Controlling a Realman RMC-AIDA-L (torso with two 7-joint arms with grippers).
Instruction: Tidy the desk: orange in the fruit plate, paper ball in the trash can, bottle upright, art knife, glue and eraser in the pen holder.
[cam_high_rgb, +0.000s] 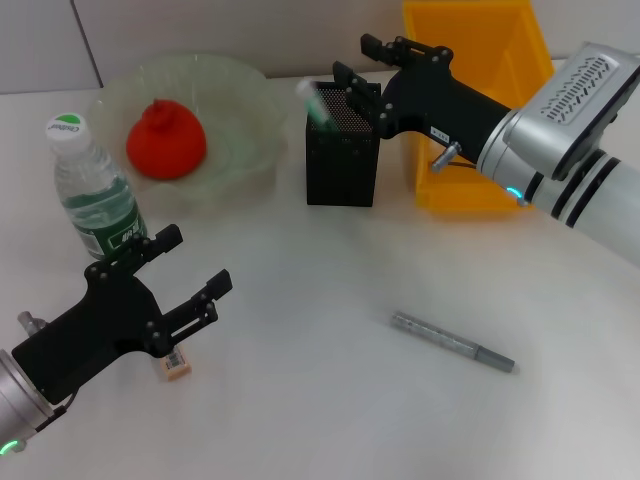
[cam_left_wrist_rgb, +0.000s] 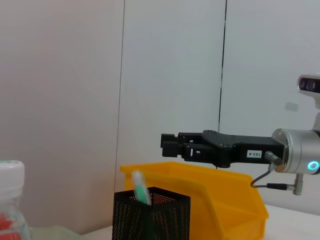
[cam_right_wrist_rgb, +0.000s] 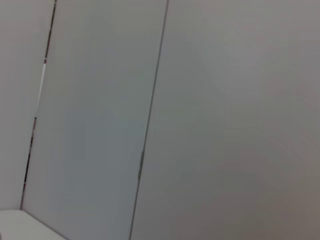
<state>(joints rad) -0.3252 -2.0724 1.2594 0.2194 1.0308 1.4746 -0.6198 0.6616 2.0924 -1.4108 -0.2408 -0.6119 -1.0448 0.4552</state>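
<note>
The orange (cam_high_rgb: 165, 140) lies in the fruit plate (cam_high_rgb: 240, 82) at the back left. The bottle (cam_high_rgb: 95, 195) stands upright in front of the plate. The glue stands in the pen holder (cam_high_rgb: 343, 165), its top sticking out; both also show in the left wrist view, the glue (cam_left_wrist_rgb: 140, 187) in the holder (cam_left_wrist_rgb: 150, 216). My right gripper (cam_high_rgb: 356, 60) is opening and empty just above the holder. The art knife lies flat on the desk at the front right. The eraser (cam_high_rgb: 176, 365) lies just beside my open left gripper (cam_high_rgb: 200, 258). No paper ball is in view.
The trash can (cam_high_rgb: 480, 110) stands right of the pen holder, behind my right arm; its inside is mostly hidden. In the left wrist view the right gripper (cam_left_wrist_rgb: 167, 142) hovers above the trash can (cam_left_wrist_rgb: 225, 200). The right wrist view shows only wall panels.
</note>
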